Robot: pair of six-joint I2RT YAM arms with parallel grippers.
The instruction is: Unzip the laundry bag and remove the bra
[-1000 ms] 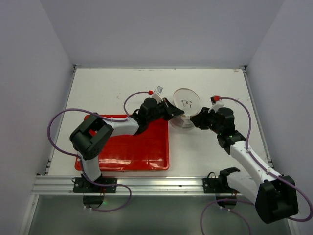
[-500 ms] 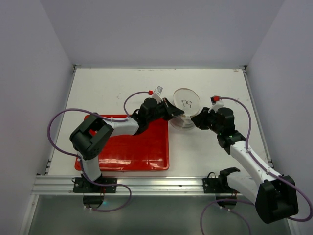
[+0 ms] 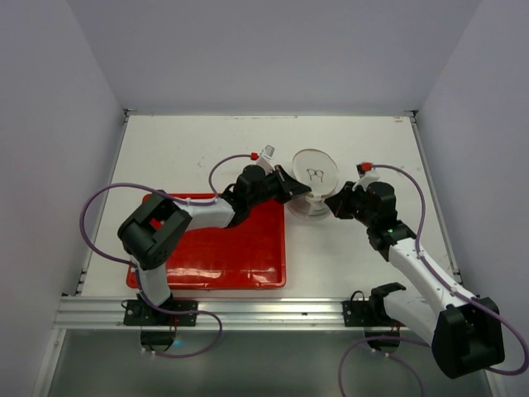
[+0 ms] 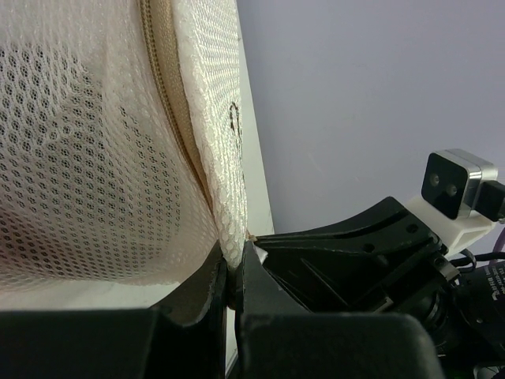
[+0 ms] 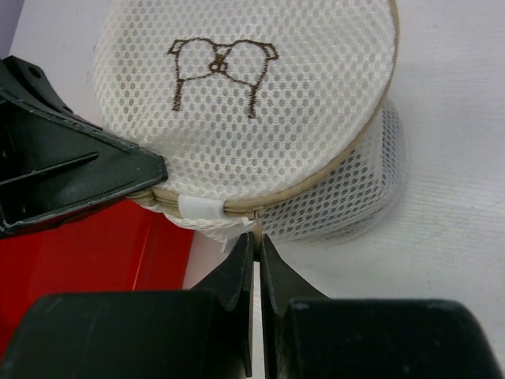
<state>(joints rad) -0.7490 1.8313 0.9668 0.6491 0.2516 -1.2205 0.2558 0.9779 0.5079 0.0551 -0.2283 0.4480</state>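
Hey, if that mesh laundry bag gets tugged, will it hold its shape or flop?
The laundry bag shows a stiff rim, so it probably keeps its outline. Its mesh buckles where the left gripper pinches it, so the walls likely flop. Thin mesh looks light; it may slide.

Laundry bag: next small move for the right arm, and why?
Probably draw the right gripper along the rim, away from the left gripper. It looks shut on the zipper pull, the zip looks closed, and the left gripper pinches the laundry bag mesh.
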